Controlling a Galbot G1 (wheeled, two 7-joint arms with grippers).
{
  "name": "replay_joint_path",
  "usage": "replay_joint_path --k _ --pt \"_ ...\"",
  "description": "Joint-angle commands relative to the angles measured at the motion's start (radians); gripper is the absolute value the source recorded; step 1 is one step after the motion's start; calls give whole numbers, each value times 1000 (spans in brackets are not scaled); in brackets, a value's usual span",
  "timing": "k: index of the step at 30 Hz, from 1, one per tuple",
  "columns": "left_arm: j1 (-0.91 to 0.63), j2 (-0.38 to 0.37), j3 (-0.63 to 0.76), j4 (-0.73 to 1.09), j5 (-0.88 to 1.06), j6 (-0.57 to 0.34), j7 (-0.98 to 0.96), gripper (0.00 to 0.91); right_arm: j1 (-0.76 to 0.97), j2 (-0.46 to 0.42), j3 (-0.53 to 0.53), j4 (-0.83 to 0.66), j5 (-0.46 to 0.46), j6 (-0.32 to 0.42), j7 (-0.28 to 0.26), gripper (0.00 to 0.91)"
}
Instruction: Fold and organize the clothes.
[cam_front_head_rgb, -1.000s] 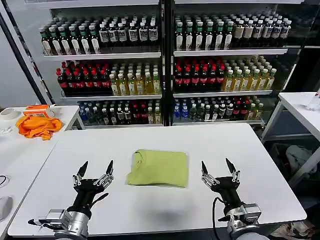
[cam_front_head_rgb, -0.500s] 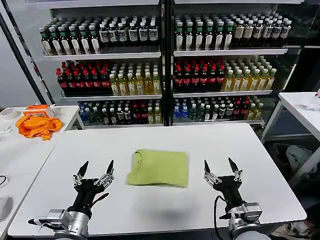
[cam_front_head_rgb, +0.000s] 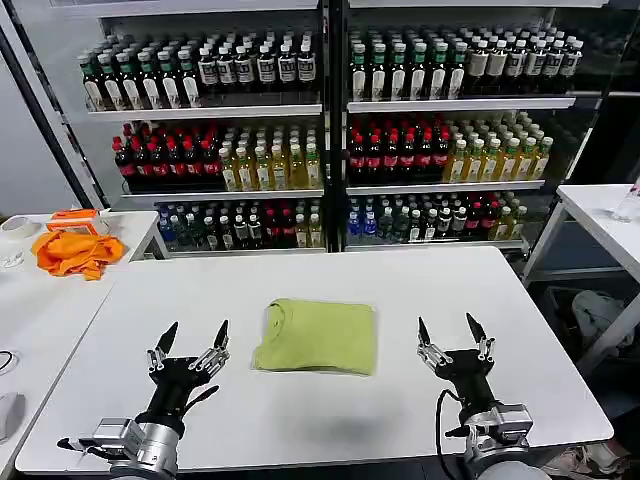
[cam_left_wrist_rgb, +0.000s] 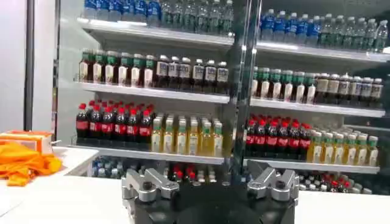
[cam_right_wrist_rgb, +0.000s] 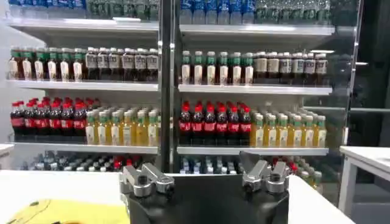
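Green T-shirt (cam_front_head_rgb: 316, 336) is folded into a compact rectangle, lying flat near the middle of the white counter (cam_front_head_rgb: 300, 410). Collar end faces the robot's left. Nothing is touching it.

Left tool (cam_front_head_rgb: 188, 341): sits to the robot's left of the T-shirt, near it but apart, above the counter. Fingers are spread, pointing level and away from the robot. It holds nothing. In the left wrist view the tool (cam_left_wrist_rgb: 207, 182) has both finger bases set wide with a clear gap between them.

Right tool (cam_front_head_rgb: 452, 335): on the robot's right of the T-shirt, a bit farther off than the left one, also apart from the cloth. Fingers are spread and empty, tips pointing level. The right wrist view shows the tool (cam_right_wrist_rgb: 205, 176) with the same wide gap, and a corner of the T-shirt (cam_right_wrist_rgb: 58, 212) on the counter to one side.

Behind the T-shirt, past the far counter edge, stands a glass-door cooler (cam_front_head_rgb: 330, 120) with shelves of bottles. An orange cloth (cam_front_head_rgb: 76, 251) lies bunched on a separate side counter (cam_front_head_rgb: 40, 310), well away from the T-shirt on the robot's left. Another white counter (cam_front_head_rgb: 600, 220) stands off to the robot's right of the T-shirt.
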Motion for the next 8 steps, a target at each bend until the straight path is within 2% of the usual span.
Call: replay_joint_path --k 1,4,5,8 --pt "-1 -1 -1 -1 0 0 1 907 -4 -2 4 -2 -13 -1 -3 867" --pt "-2 -2 -1 -2 -1 0 1 907 -2 1 1 -4 -11 -5 -25 856" --pt "-2 -2 -1 -2 -1 0 2 907 -2 2 -1 -4 -8 -4 -27 907" --pt "-2 -3 5 -4 0 3 3 907 -4 5 2 -2 -18 -17 -40 907"
